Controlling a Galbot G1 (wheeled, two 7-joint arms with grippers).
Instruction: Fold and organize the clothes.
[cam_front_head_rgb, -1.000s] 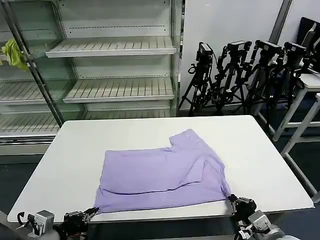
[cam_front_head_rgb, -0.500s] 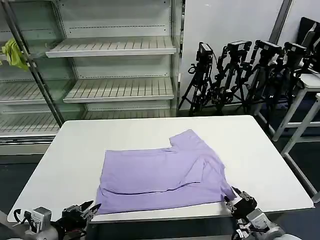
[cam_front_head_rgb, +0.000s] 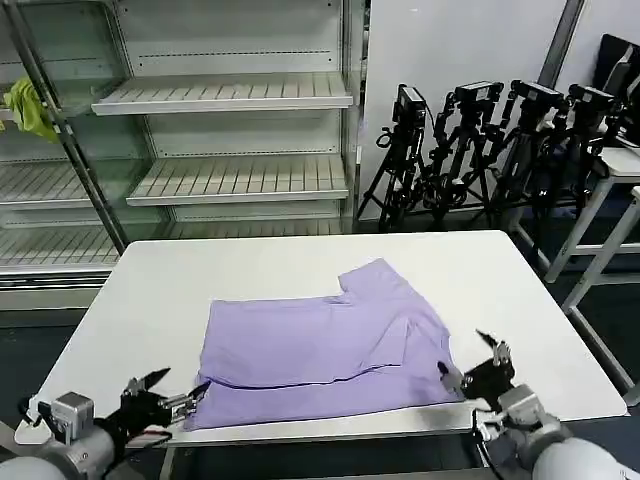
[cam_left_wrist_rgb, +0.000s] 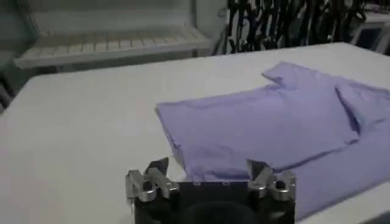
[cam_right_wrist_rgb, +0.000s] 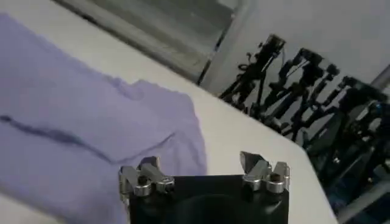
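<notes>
T-shirt (cam_front_head_rgb: 320, 355), lavender, lying partly folded mid-table (cam_front_head_rgb: 150, 290): likely light, limp, prone to bunch, so pinch its near corners; your left gripper (cam_front_head_rgb: 165, 395) and right gripper (cam_front_head_rgb: 475, 358) hover there, jaws apart, empty.

A white rectangular table (cam_front_head_rgb: 150, 290) stands in the foreground, and behind it a tall metal shelving unit with pale slatted shelves (cam_front_head_rgb: 220, 95) lines the back wall. A crumpled yellow-green cloth (cam_front_head_rgb: 28, 108) hangs at the unit's far left edge. To the right, a cluster of black camera tripods (cam_front_head_rgb: 480, 150) stands on the floor near another white table's edge (cam_front_head_rgb: 625, 165).
</notes>
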